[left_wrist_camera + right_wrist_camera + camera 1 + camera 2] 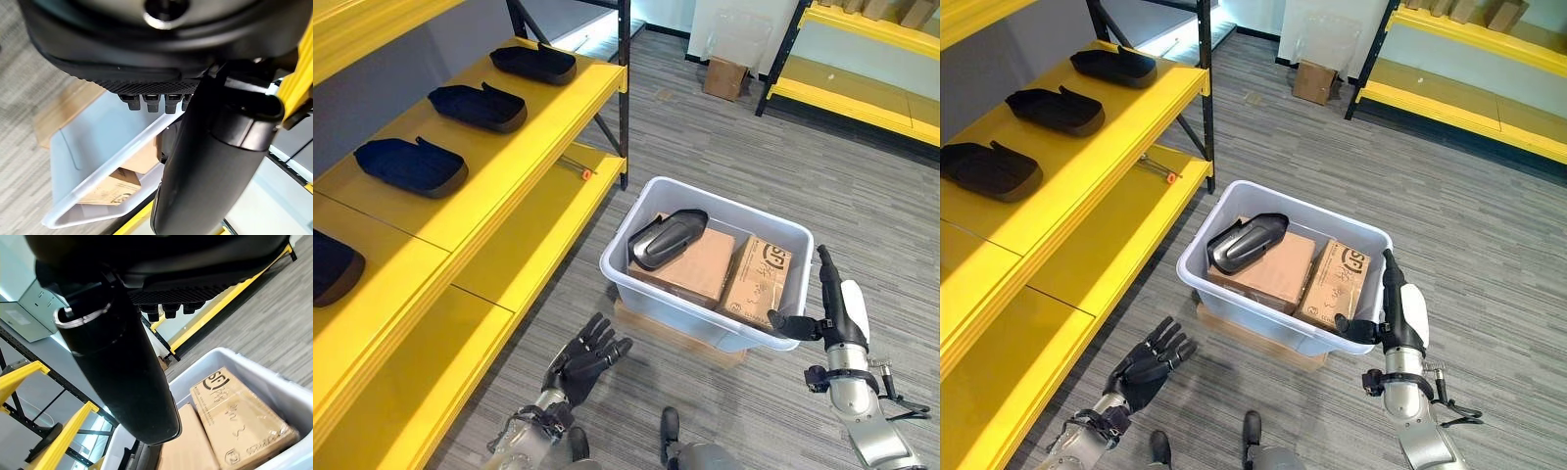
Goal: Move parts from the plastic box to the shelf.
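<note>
Left eye view: one dark part (pixel 668 238) lies atop cardboard boxes (pixel 690 269) in the plastic box (pixel 773 232). Beside that box, left hand (pixel 587 356) and right hand (pixel 837 309) hover empty, fingers straight, likely ready to reach; other parts (pixel 478 106) already sit on the shelf (pixel 514 176).

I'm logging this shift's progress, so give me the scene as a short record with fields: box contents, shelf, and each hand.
box: white plastic box on the grey floor beside the yellow shelf
box contents: one black part lying on top of two cardboard cartons
shelf: four black parts in a row on one level
left hand: left hand open, fingers spread, holding nothing, low between shelf and box
right hand: right hand open, fingers straight, at the box's near right corner
</note>
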